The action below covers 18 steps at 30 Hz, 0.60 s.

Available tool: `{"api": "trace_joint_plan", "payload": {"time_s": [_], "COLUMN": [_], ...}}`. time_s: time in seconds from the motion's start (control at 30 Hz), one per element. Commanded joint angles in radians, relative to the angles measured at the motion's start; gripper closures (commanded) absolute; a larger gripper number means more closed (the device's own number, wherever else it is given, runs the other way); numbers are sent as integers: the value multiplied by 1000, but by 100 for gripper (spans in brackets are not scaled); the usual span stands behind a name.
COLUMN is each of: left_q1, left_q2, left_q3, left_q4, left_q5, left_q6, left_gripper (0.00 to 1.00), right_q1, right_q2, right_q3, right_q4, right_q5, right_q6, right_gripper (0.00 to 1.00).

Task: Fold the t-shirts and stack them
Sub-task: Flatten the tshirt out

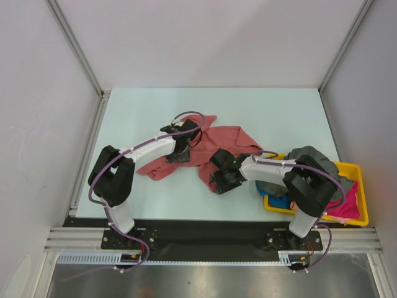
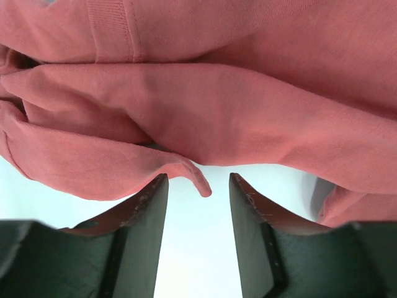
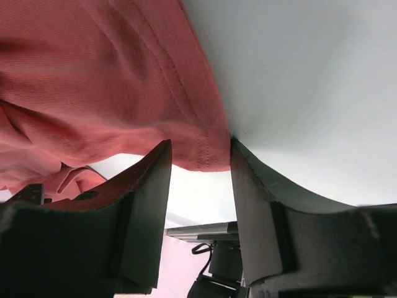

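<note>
- Between the spread fingers of the left gripper (image 2: pixel 198 186), bare table (image 2: pixel 197 248) shows. A small tip of the salmon-red t-shirt (image 2: pixel 248 118) droops into the gap, and neither finger pinches it.
- Ahead of those fingertips, the shirt lies in thick rolled folds across the whole view.
- At the right gripper (image 3: pixel 200 158), the fingers also stand apart. The shirt's stitched hem (image 3: pixel 205 139) reaches across their tips, unclamped.
- Beyond its right finger, bare table stretches away.
- To the right of that gripper, a yellow tray (image 1: pixel 358 169) holds a dark grey t-shirt (image 1: pixel 310 155), a blue t-shirt (image 1: pixel 279 198) and a magenta t-shirt (image 1: pixel 350 202).
</note>
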Motion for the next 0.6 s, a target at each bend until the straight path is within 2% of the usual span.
{"api": "trace_joint_plan", "payload": {"time_s": [0.0, 0.1, 0.37, 0.43, 0.47, 0.53, 0.57], "left_q1": [8, 8, 8, 8, 6, 6, 6], "left_q2": [-31, -31, -12, -6, 1, 11, 21], "left_q3": [10, 6, 10, 13, 12, 16, 18], "left_q4": [5, 5, 11, 12, 17, 19, 17], "left_q5": [-4, -4, 2, 5, 7, 11, 23], "left_q6": [23, 28, 36, 37, 37, 36, 36], "left_gripper": [47, 44, 45, 45, 46, 46, 49], "right_q1": [-5, -3, 23, 14, 12, -2, -6], "right_q2": [33, 21, -11, -2, 3, 7, 9], "right_q3": [2, -15, -44, -51, -58, -66, -64], "right_q4": [-17, -19, -19, -5, 21, 47, 46], "right_q5": [23, 10, -11, -13, -14, -11, -2], "right_q6": [24, 37, 70, 68, 68, 58, 36], "right_gripper": [53, 54, 50, 53, 61, 68, 77]}}
